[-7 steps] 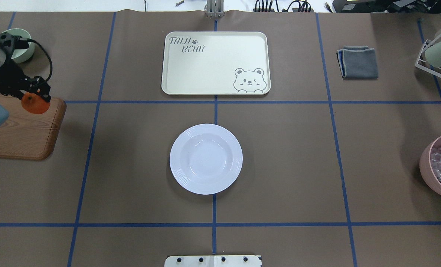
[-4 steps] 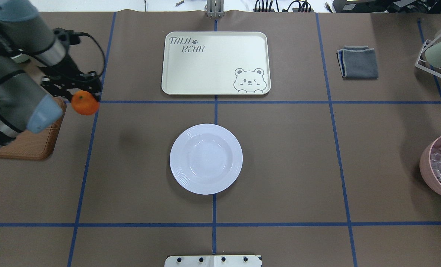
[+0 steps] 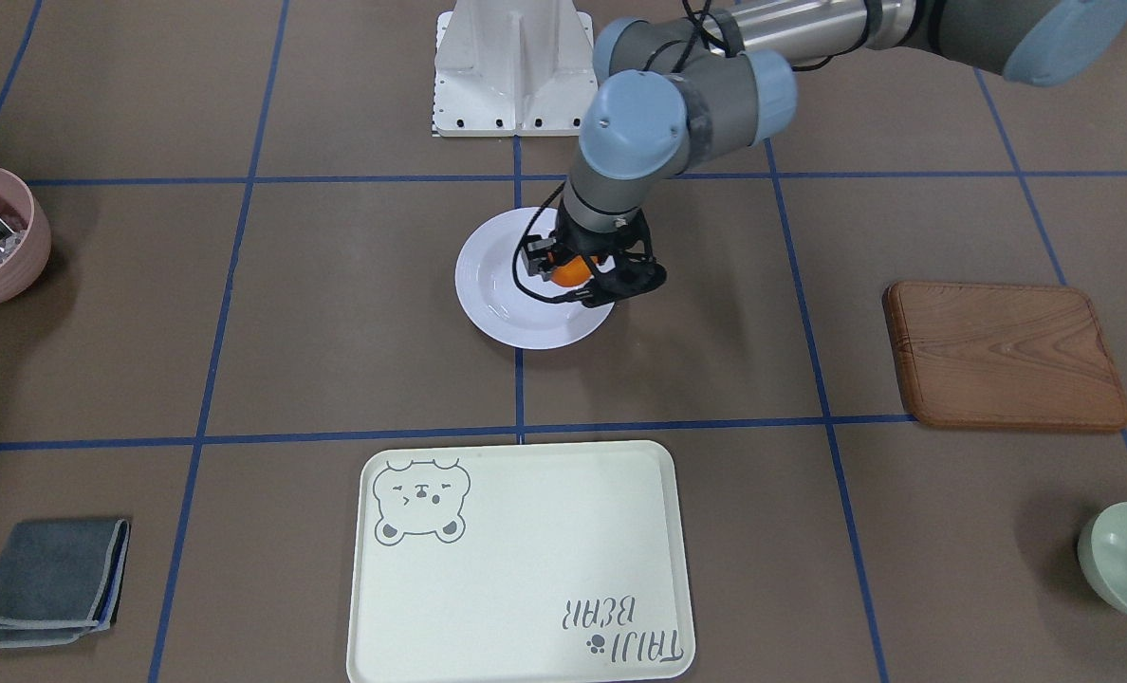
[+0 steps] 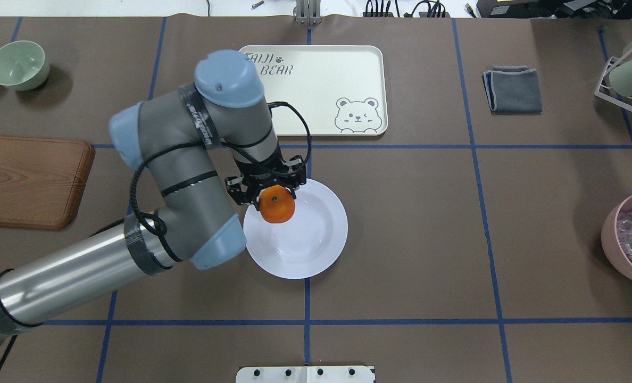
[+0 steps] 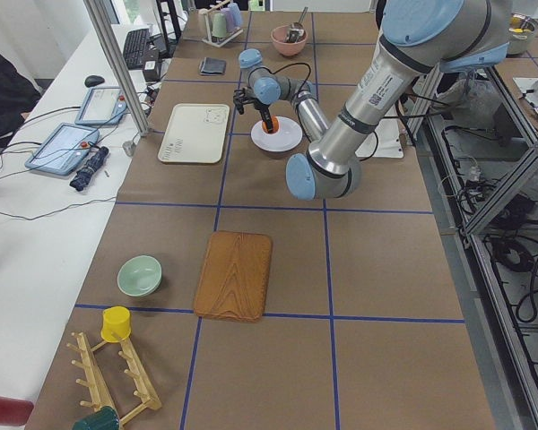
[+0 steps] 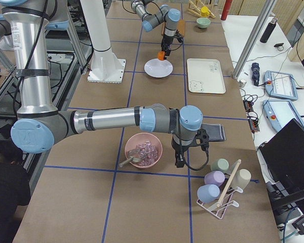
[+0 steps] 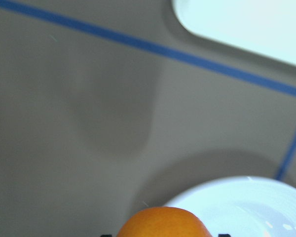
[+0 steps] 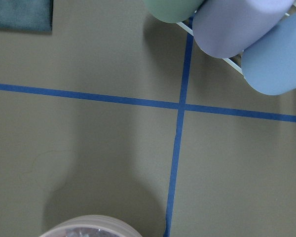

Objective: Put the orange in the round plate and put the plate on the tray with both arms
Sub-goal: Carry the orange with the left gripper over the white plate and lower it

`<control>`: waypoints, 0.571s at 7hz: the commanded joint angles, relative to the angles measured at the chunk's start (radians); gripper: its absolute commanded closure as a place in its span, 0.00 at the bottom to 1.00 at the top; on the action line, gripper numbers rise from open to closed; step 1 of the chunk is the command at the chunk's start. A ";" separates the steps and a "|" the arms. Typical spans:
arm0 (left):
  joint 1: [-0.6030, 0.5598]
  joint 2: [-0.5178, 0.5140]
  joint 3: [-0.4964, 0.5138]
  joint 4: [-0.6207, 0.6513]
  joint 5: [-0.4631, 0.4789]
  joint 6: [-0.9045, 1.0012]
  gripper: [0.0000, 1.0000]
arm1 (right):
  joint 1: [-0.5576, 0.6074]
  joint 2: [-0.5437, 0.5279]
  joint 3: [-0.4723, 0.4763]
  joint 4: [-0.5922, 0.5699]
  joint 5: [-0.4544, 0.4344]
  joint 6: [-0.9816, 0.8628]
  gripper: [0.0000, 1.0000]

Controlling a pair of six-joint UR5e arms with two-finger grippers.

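Hanging in the clenched left jaws, the orange point(image 4: 277, 207) is stem dot up above the left part of the round plate point(image 4: 316, 239). Farther off on the desk point(image 4: 427, 239) lies the tray point(image 4: 316, 85), apart from the plate. Right jaws hang beside the pink bowl point(image 4: 614, 239); they are empty, but whether open or closed I cannot tell.

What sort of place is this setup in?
Probably a robotics lab's data-collection cell: a brown table gridded with blue tape, two silver-grey jointed robot arms, and a white side desk with tablets and a keyboard.
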State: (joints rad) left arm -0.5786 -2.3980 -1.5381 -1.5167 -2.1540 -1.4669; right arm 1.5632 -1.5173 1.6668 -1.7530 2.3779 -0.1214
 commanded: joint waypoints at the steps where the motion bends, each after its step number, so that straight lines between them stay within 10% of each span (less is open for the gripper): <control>1: 0.069 -0.036 0.135 -0.144 0.081 -0.067 1.00 | -0.005 0.002 0.014 0.001 0.004 0.005 0.00; 4: 0.071 -0.029 0.147 -0.155 0.080 -0.067 1.00 | -0.018 0.006 0.059 0.003 0.020 0.078 0.00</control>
State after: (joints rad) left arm -0.5099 -2.4284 -1.3942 -1.6673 -2.0750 -1.5327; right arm 1.5534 -1.5136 1.7051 -1.7514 2.3892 -0.0810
